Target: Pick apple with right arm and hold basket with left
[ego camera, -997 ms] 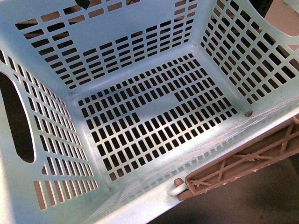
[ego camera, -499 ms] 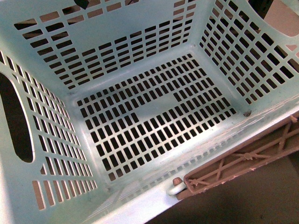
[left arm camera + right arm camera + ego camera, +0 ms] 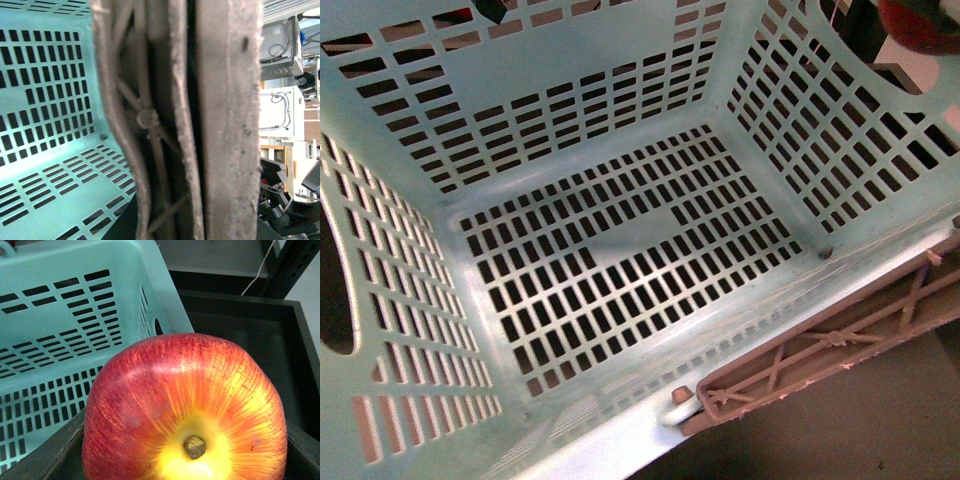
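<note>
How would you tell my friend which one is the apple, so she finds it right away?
Find the big mint-green basket with slotted walls. Just outside one wall, with a dark tray behind it, is the apple. Unlike the pale basket and dark tray, it is round and red, with yellow streaks fanning from a small brown stem.

A: Is the light good in the front view?
B: Yes, it is even and bright. The basket [image 3: 620, 45] has only one soft shadow across its floor, and some glare on its near rim.
A: And the wrist views?
B: In the left one, the close handle [image 3: 150, 120] is blurred and grainy. In the right one, the apple [image 3: 185, 405] is sharp with a soft sheen, and the dark tray [image 3: 240, 340] behind it is dim.
</note>
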`<action>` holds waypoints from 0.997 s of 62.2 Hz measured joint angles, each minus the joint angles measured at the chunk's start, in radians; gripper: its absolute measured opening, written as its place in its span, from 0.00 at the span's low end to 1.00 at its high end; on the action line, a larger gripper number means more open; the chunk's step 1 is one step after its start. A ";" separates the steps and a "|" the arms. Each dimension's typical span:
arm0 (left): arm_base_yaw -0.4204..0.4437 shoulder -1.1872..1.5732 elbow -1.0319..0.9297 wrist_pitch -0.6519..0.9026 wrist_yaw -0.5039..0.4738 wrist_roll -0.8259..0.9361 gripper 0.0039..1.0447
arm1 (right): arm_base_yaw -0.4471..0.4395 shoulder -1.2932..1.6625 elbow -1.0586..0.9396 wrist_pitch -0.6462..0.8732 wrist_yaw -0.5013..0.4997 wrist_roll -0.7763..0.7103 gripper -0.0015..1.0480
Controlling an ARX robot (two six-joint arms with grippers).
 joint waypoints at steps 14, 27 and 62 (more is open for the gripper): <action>0.000 0.000 0.000 0.000 0.006 -0.001 0.15 | 0.053 0.017 -0.011 0.004 0.005 0.018 0.76; 0.000 0.000 0.000 0.000 0.011 -0.001 0.15 | 0.074 0.023 -0.027 0.008 0.020 0.045 0.76; 0.000 0.000 -0.002 -0.002 0.004 0.001 0.15 | -0.013 -0.195 -0.069 -0.040 0.133 0.070 0.92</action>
